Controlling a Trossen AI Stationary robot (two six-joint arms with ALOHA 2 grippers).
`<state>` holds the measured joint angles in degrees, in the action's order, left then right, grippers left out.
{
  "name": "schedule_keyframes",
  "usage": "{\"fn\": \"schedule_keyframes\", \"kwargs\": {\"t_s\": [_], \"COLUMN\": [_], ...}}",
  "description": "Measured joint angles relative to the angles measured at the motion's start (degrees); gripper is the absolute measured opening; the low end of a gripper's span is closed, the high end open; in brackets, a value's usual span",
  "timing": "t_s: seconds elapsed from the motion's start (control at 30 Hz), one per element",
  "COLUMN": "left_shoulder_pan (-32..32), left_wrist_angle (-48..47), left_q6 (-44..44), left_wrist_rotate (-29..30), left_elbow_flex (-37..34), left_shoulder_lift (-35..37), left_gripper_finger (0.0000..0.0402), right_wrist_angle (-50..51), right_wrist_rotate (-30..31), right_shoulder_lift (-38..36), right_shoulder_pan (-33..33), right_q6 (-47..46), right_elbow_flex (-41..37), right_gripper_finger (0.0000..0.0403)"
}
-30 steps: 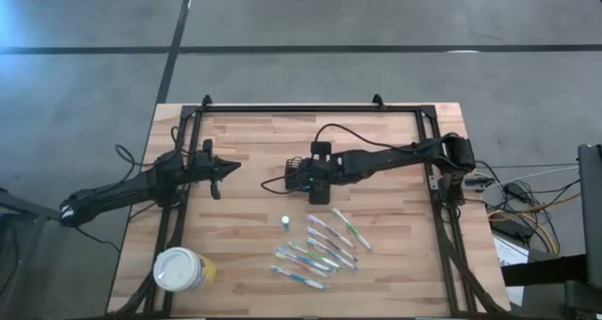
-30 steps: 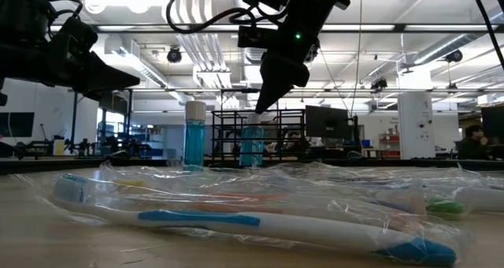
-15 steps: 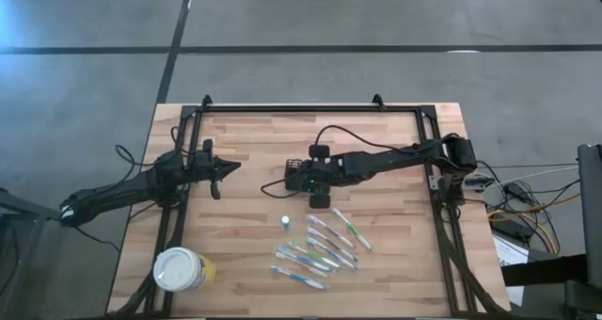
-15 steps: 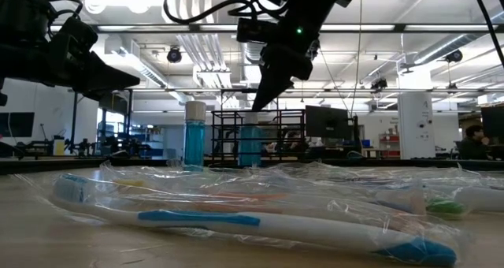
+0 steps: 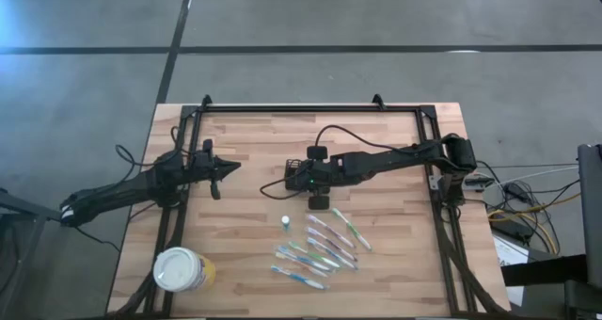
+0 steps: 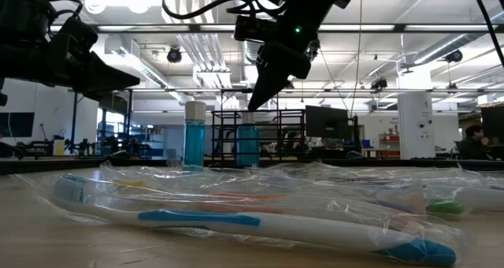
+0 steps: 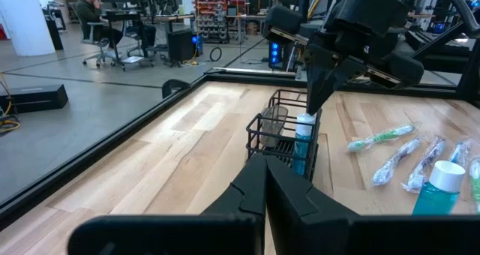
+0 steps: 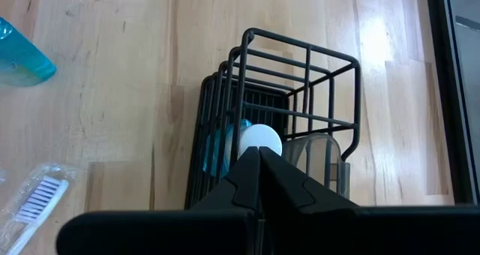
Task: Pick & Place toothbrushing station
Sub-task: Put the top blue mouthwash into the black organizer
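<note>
Black wire makes up the toothbrushing station [image 8: 277, 127], a small caddy standing upright near the middle of the wooden table [image 5: 245, 235] with a white-capped blue bottle [image 8: 251, 144] and a clear cup [image 8: 319, 161] already inside it; the right gripper [image 5: 318, 181] hangs just above its rim, fingers pressed together and grasping nothing, while the left gripper [image 5: 217, 172] waits well apart at the table's left side, likewise clenched and empty; wrapped toothbrushes [image 5: 320, 245] lie nearer the front edge beside a second blue bottle [image 5: 284, 222] and a white-lidded tub [image 5: 179, 269]. A likely trouble (only a judgement) is that clenched fingers coming down would strike the bottle cap or snag the wire and tip the light caddy, since nothing steadies it. Against a second ago, the right gripper has shifted a little toward the front and left over the caddy; the left arm has stayed put.
</note>
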<state>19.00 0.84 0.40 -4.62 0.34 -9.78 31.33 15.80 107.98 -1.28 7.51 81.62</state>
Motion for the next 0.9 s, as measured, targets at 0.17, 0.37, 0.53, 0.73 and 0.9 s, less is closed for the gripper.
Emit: {"fn": "schedule_keyframes", "kwargs": {"t_s": [0.17,0.37,0.53,0.73,0.9], "left_shoulder_pan": [0.01,0.0,0.02,0.01,0.0], "left_wrist_angle": [-0.02,0.0,0.0,-0.01,0.0], "left_q6": [0.0,0.0,0.02,0.02,0.02], "left_wrist_rotate": [0.0,0.0,0.0,-0.01,0.0], "left_elbow_flex": [0.0,0.0,0.0,0.0,0.0], "left_shoulder_lift": [0.0,0.0,0.0,0.0,0.0], "left_gripper_finger": [0.0005,0.0005,0.0005,0.0005,0.0005], "right_wrist_angle": [-0.02,-0.04,-0.03,-0.03,1.09], "right_wrist_rotate": [-1.39,-1.33,-0.77,-0.41,1.37], "right_shoulder_lift": [0.0,0.02,0.11,0.11,0.11], "right_shoulder_pan": [-0.04,-0.09,-0.07,-0.09,-0.11], "right_q6": [-0.3,-0.52,-0.69,-0.89,-0.92], "right_elbow_flex": [0.0,0.19,0.55,0.59,1.3], "right_gripper_finger": [0.0008,0.0008,0.0008,0.0008,0.0008]}}
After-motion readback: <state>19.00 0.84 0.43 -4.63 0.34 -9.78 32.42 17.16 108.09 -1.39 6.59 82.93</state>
